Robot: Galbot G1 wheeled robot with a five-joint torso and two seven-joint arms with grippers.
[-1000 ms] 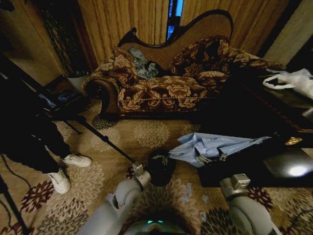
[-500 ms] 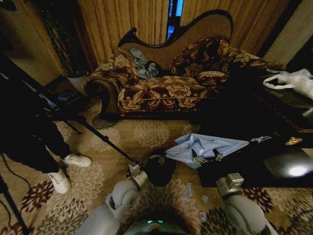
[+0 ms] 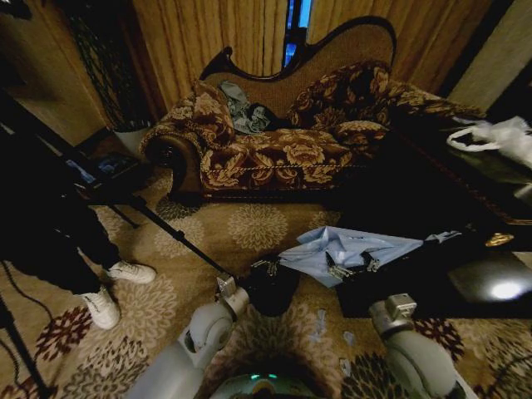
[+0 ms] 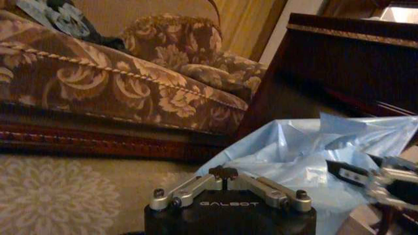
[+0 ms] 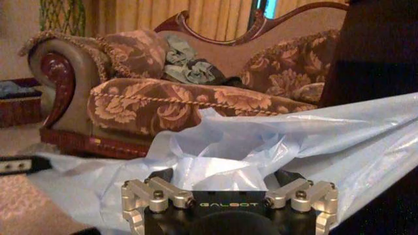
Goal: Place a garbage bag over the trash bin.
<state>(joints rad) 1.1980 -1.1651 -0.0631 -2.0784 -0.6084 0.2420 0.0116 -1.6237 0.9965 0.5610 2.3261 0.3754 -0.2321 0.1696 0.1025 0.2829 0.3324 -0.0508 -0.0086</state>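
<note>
Right of the black trash bin (image 3: 273, 287) on the carpet, the garbage bag (image 3: 345, 249) drapes off the worktop (image 3: 465, 283); right tool (image 5: 232, 188) is open at it, left tool (image 4: 224, 172) pressed together nearer the bin.

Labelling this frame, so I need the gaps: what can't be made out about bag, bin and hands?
- trash bin: dark in the head view, with the left hand overlapping its rim; inside unreadable.
- garbage bag: opening lost in folds.
- left hand, left wrist view: shut; whether it pinches film is unclear.
- right hand: bunched film hides its fingertips.
</note>
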